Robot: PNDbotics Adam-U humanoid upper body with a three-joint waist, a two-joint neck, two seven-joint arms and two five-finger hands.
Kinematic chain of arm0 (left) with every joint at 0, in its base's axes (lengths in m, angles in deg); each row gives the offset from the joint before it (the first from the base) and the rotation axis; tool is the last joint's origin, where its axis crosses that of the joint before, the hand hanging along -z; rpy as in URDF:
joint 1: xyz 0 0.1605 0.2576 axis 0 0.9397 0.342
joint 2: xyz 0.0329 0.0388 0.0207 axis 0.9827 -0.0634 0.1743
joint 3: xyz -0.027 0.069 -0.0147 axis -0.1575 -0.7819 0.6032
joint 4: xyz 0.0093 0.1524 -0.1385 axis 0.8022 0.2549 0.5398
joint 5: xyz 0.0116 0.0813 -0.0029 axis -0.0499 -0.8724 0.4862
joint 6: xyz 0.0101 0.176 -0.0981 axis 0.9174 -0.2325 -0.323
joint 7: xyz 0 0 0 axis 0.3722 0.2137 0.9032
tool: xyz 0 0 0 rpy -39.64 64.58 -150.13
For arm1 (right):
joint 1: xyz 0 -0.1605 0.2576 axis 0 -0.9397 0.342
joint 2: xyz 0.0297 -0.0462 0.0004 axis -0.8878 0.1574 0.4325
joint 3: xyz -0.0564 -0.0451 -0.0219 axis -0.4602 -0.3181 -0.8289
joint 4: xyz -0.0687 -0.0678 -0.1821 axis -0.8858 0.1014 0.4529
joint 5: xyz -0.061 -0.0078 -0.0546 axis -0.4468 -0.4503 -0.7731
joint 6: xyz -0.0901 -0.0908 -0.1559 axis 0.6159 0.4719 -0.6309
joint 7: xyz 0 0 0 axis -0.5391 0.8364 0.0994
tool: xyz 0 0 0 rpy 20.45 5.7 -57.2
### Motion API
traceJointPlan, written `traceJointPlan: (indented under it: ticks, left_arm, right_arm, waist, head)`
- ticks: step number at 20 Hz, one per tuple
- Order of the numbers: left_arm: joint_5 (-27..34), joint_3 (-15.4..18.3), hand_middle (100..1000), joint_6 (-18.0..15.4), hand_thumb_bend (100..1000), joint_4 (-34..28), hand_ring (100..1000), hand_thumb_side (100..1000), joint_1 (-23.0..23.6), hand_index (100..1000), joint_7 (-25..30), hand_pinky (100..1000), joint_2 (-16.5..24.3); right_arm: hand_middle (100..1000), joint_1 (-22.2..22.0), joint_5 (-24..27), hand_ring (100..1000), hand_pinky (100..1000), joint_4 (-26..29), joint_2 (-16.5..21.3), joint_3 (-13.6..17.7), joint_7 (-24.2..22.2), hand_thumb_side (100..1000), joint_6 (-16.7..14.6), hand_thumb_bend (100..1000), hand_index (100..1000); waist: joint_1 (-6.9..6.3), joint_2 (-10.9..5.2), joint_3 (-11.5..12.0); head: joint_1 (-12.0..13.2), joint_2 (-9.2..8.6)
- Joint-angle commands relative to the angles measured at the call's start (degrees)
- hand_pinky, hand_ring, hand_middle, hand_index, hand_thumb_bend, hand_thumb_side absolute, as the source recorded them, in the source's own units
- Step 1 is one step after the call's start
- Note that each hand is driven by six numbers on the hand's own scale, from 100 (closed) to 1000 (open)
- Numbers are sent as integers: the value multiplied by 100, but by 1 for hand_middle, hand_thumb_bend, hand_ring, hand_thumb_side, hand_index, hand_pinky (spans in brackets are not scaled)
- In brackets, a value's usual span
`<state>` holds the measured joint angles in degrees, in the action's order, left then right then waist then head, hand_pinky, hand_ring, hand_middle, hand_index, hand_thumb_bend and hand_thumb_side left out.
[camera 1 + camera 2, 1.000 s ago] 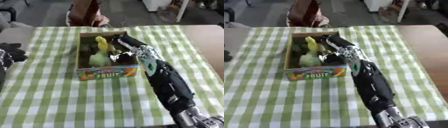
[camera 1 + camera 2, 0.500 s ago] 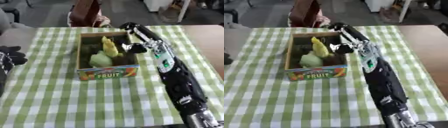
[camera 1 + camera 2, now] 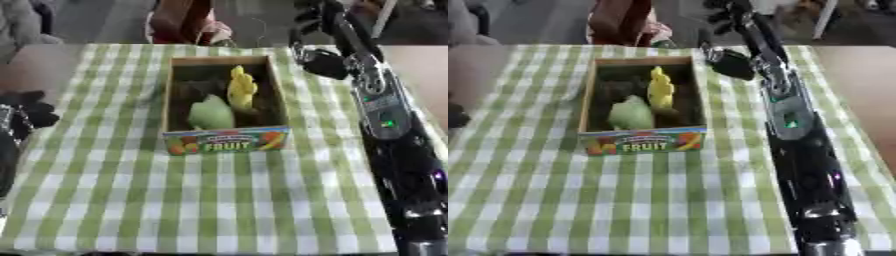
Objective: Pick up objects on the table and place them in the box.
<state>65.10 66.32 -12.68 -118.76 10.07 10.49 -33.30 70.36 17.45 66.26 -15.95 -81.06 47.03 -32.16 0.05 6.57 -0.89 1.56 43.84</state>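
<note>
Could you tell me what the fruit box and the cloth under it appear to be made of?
The box looks like cardboard: thin, straight brown walls, a matte finish, and a printed front panel with fruit pictures and the word FRUIT. The tablecloth looks like woven fabric or possibly a wipeable vinyl sheet: a green and white check, lying flat with no shine, so the pictures leave that open.

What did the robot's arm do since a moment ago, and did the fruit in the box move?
The right hand was down in the fruit box a second ago; it has lifted out and swung up and away to the far right, above the checked tablecloth. It appears to carry nothing. The yellow fruit and green fruit stayed inside the box. The left hand stayed resting at the left edge.
</note>
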Motion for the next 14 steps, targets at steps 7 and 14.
traceJointPlan:
  ticks: [7, 14]
  left_arm:
    - [89, 117, 595, -259, 100, -57, 630, 932, -58, 777, 150, 741, -177]
    - [120, 130, 582, -357, 100, -73, 616, 935, -50, 771, 231, 736, -328]
  right_arm:
    - [722, -256, 1221, 675, 622, 877, 317, 121, -36, 307, 499, 100, 815]
    - [713, -463, 1510, 663, 618, 1123, 453, 172, -79, 359, 684, 100, 814]
  waist:
    - [-61, 51, 92]
    - [-111, 142, 98]
  head:
    - [28, 28]
    - [37, 28]
